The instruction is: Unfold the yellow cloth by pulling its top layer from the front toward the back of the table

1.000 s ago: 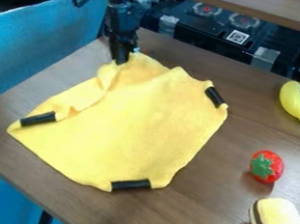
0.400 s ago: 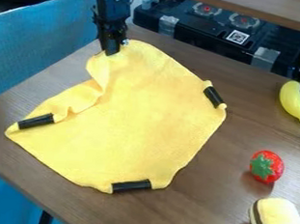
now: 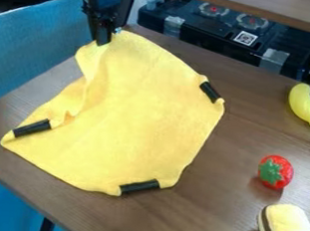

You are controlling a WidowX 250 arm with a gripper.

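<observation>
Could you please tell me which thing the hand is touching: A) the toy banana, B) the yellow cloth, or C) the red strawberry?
B: the hand meets the far corner of the yellow cloth, while the toy banana and red strawberry lie well apart from it.

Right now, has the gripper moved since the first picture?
Yes: the gripper has shifted toward the view's upper left, farther from the unmoved strawberry.

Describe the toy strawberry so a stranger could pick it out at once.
On the brown wooden table, look to the right of the large yellow cloth. There, between the banana and the cream-coloured toy with a dark stripe, sits the strawberry. It alone among them is red, with a green leafy cap.
</observation>
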